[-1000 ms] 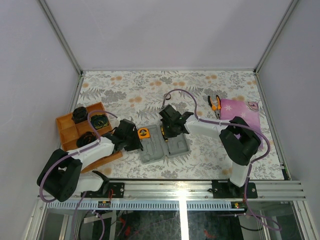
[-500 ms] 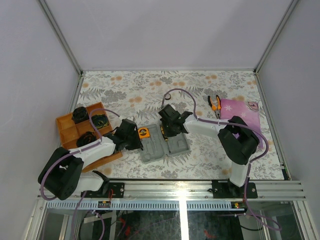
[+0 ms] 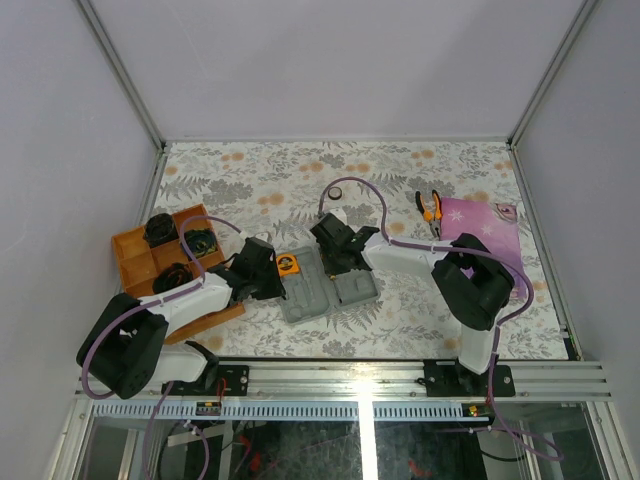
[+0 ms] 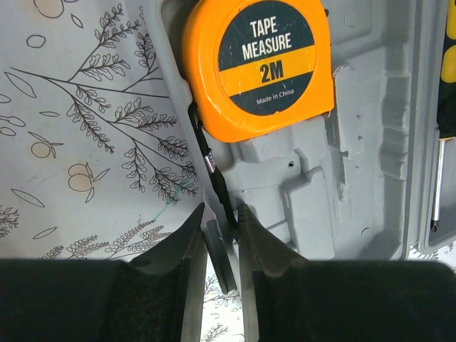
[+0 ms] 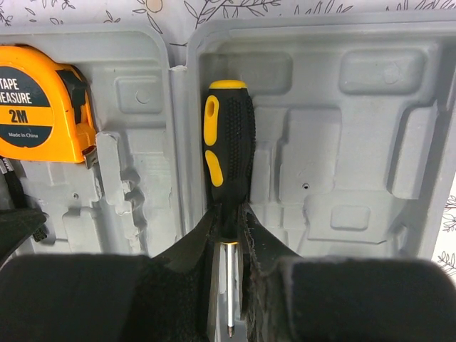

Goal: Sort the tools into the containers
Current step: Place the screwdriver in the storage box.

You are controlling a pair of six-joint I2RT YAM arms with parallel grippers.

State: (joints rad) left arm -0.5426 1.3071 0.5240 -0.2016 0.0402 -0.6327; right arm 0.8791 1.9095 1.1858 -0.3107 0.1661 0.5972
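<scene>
The grey tool case (image 3: pixel 308 298) lies open between the arms. The orange tape measure (image 4: pixel 256 64) sits in a recess of its left half (image 4: pixel 356 142). My left gripper (image 4: pixel 222 210) is at that half's outer edge. Its jaws are pinched on a grey latch tab of the case, with the tape measure's black strap (image 4: pixel 211 165) caught alongside. My right gripper (image 5: pixel 228 221) is shut on the neck of the black-and-yellow screwdriver (image 5: pixel 228 142). The screwdriver's handle lies in the long recess of the right half (image 5: pixel 342 164), next to the hinge. Orange-handled pliers (image 3: pixel 430 207) lie far right.
An orange divided tray (image 3: pixel 133 262) holding black items stands at the left, behind my left arm. A purple cloth (image 3: pixel 480 225) lies at the right beside the pliers. A floral cloth (image 3: pixel 250 180) covers the table.
My left jaws have closed in on the case's edge tab and strap. The right gripper has shifted slightly left and farther back with the screwdriver.
</scene>
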